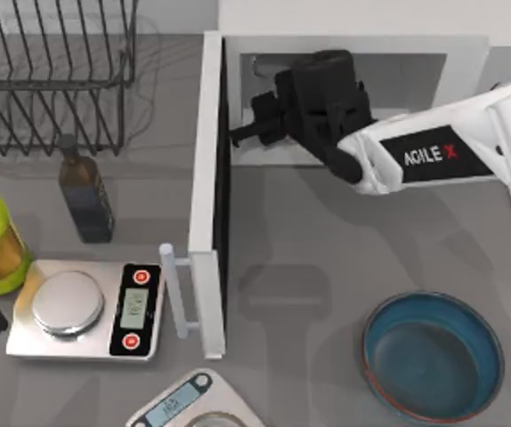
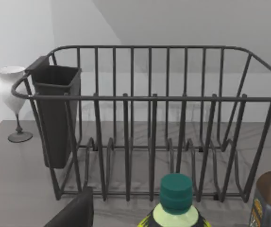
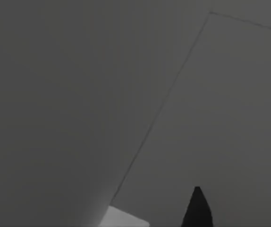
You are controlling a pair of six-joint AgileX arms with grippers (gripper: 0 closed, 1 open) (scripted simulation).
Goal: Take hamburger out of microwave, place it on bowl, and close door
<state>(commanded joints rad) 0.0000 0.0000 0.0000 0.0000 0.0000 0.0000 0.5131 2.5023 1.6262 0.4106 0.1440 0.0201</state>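
The right gripper (image 1: 242,133) reaches into the mouth of the microwave (image 1: 344,49), its black wrist and white forearm crossing the top view from the right, so the arm is set up to fetch something from the pale cavity; whether its jaws are open or closed I cannot tell, since the wrist body hides them from above and the right wrist view gives just grey inner walls, a seam and one dark fingertip (image 3: 198,208). The hamburger itself is not to be made out (by my reading it sits deeper in the cavity, under the arm). The door (image 1: 209,196) stands swung wide open toward the front of the table, edge-on to the overhead camera, its white bar handle (image 1: 177,289) jutting to the left; that leaves the opening free and the door waiting to be pushed shut last. The bowl (image 1: 433,358) sits empty near the table's front right, well apart from the microwave, with bare table between them, a plain carry path. The left arm is parked at the far left edge. Left of the door stand a dark bottle (image 1: 85,191), a green-capped bottle (image 2: 175,198), a silver scale (image 1: 86,310) and a wire dish rack (image 2: 149,123) with a dark cutlery cup (image 2: 55,113); a white goblet (image 2: 13,99) stands beyond. The open door walls these off from the working side, though closing it means reaching around its handle side, just beside the scale.
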